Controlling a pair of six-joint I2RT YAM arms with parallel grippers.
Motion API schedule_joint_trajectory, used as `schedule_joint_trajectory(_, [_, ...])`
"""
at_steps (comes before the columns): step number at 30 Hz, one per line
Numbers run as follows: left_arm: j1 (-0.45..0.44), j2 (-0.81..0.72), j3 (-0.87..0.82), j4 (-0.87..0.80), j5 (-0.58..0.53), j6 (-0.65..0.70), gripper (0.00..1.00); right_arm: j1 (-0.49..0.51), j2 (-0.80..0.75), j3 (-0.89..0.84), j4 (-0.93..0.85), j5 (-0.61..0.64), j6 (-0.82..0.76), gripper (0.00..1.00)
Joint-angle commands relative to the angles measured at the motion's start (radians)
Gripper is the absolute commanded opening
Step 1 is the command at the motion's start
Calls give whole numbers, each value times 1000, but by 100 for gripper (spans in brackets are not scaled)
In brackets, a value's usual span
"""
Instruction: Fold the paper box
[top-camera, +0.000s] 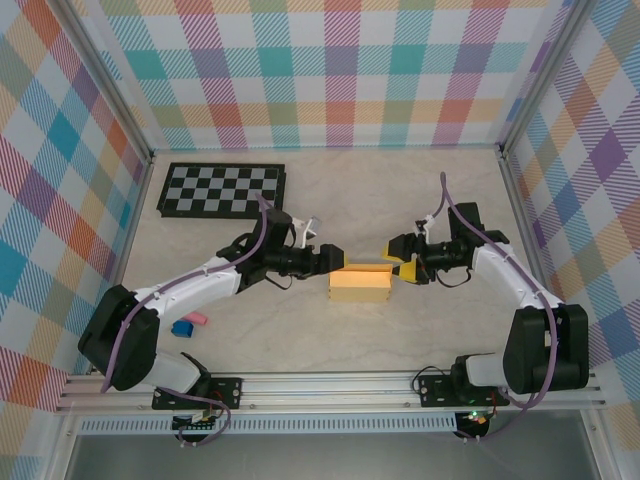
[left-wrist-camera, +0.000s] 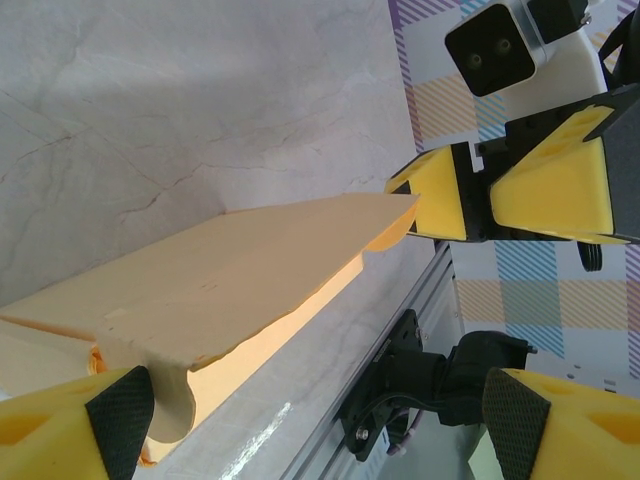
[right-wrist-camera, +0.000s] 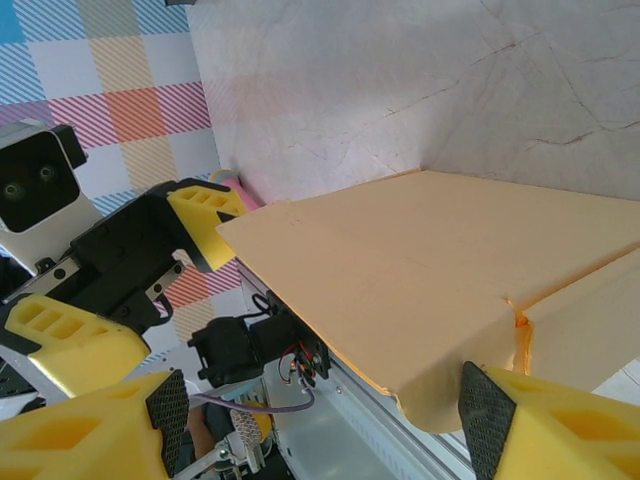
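So the paper box (top-camera: 360, 285) is standing upright on the table (top-camera: 420, 190), pretty much folded up already. The left gripper (top-camera: 335, 262) is right at the box's left end with its jaws spread wide, not clamping anything. The right gripper (top-camera: 393, 268) is at the box's right end, jaws also apart, with the box edge poking in between them. The checkerboard (top-camera: 222, 190) sits back and left of the box, and a small pink bit (top-camera: 197, 318) and a blue bit (top-camera: 182, 328) lie near-left of it, right next to each other.

Checkerboard (top-camera: 221, 191) — pink block (top-camera: 198, 318), blue block (top-camera: 182, 328)
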Motion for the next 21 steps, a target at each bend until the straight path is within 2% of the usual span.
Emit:
schedule_joint_trajectory(1, [-16,1,-20,41,15,-9,88,7,14,-4,-12,-1,-19,73])
schedule_joint_trajectory(10, [-21,-4,-52,11,-24,41,87,7,25,2,-81,79,-90,68])
schedule_joint_trajectory(21, [-20,5,-78,32,-38,62,87,18,32,-6,-60,98,-90,64])
